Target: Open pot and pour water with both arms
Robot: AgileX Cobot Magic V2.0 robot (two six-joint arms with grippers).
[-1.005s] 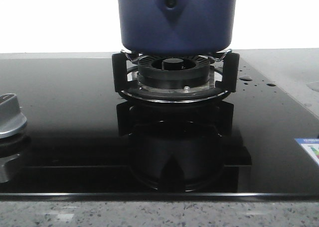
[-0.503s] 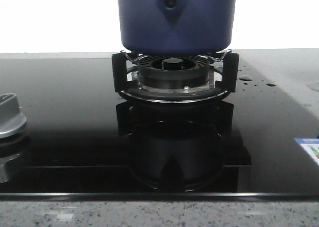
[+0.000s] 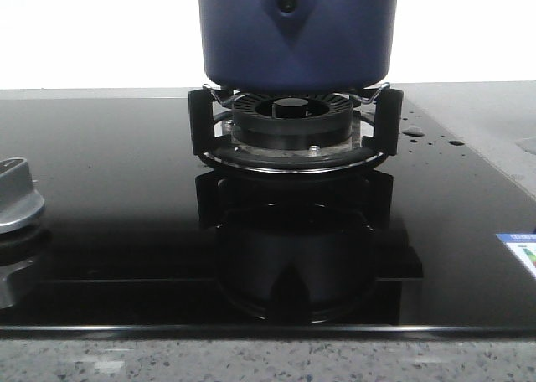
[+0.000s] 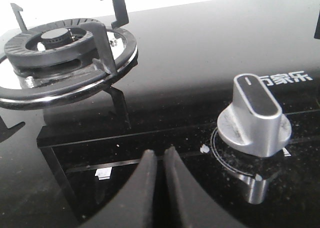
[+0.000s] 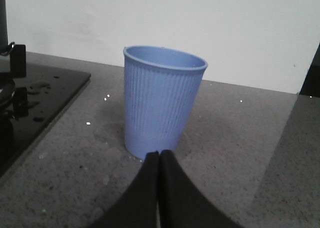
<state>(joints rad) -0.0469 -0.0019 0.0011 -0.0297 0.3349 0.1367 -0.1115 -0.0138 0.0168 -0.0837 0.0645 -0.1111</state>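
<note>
The dark blue pot (image 3: 297, 32) stands on the gas burner (image 3: 291, 129) at the middle of the black glass hob; its top and lid are cut off by the frame. My left gripper (image 4: 159, 155) is shut and empty, low over the hob next to the silver knob (image 4: 254, 115). My right gripper (image 5: 159, 155) is shut and empty, on the grey counter just in front of a ribbed blue cup (image 5: 161, 108). Neither gripper shows in the front view.
A second burner with pan supports (image 4: 62, 53) shows in the left wrist view, with no pot on it. A silver knob (image 3: 17, 196) sits at the hob's left. Water drops (image 3: 412, 132) lie right of the pot. The hob edge (image 5: 47, 113) lies beside the cup.
</note>
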